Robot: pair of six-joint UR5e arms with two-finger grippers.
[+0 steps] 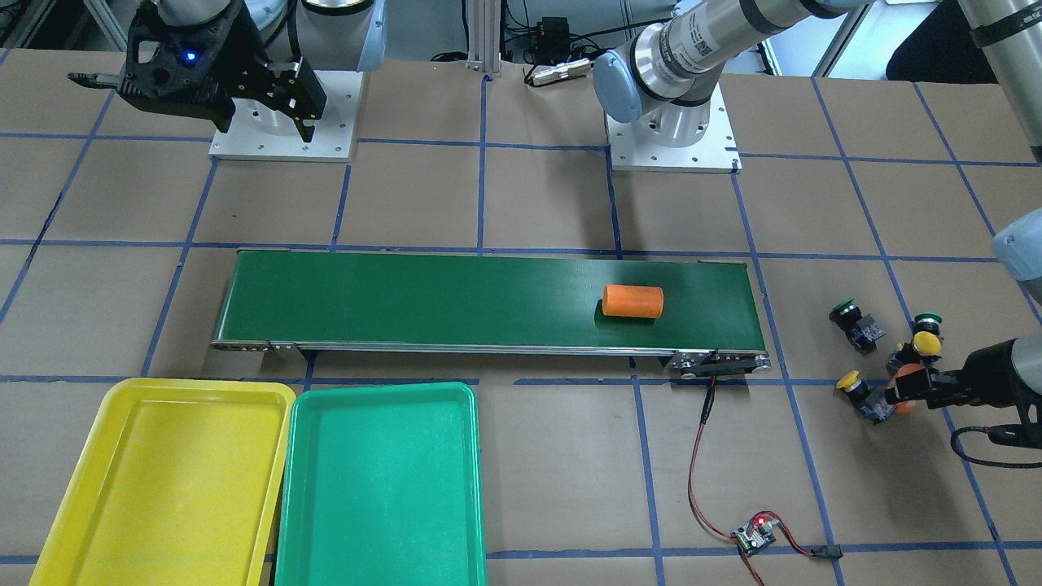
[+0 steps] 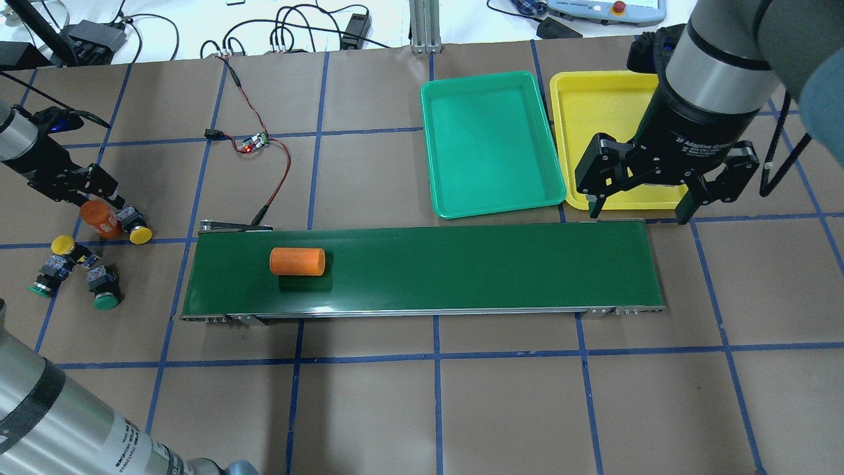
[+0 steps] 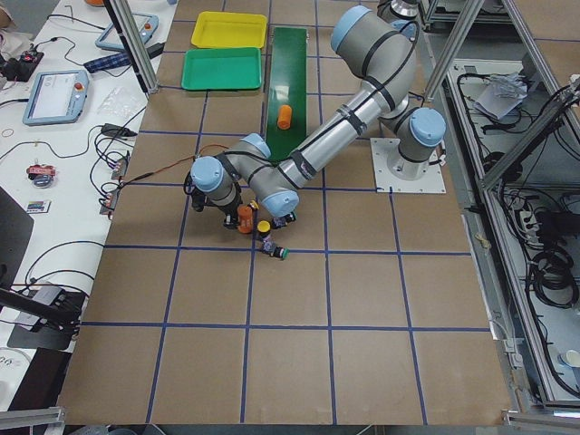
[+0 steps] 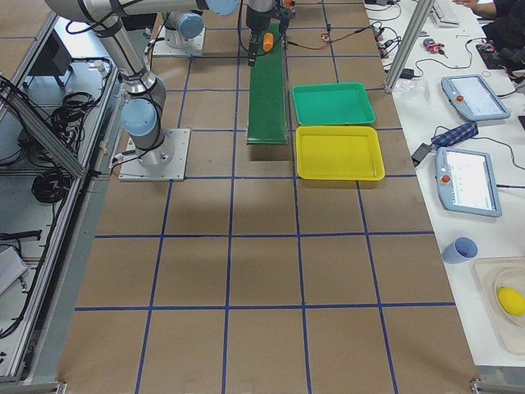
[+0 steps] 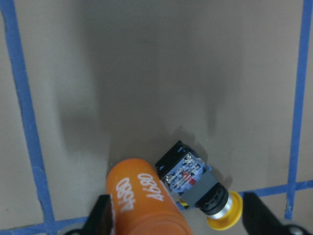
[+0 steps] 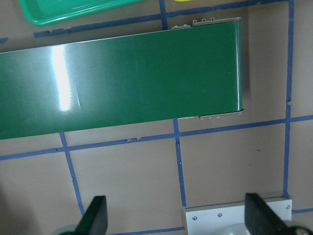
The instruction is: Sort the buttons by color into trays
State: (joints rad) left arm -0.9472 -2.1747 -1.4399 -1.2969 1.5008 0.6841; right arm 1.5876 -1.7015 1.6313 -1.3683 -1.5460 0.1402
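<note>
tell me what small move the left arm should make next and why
Probably nudge the left gripper sideways toward the yellow button, so that its open fingers straddle the button alone. The orange cylinder also lies between the fingers, right beside the button, so closing here would likely catch both.

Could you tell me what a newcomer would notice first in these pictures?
The bright yellow tray and green tray, side by side near one end of the dark green belt, stand out first. Then the orange cylinder lying on the belt, and the left gripper among the buttons past its other end.
</note>
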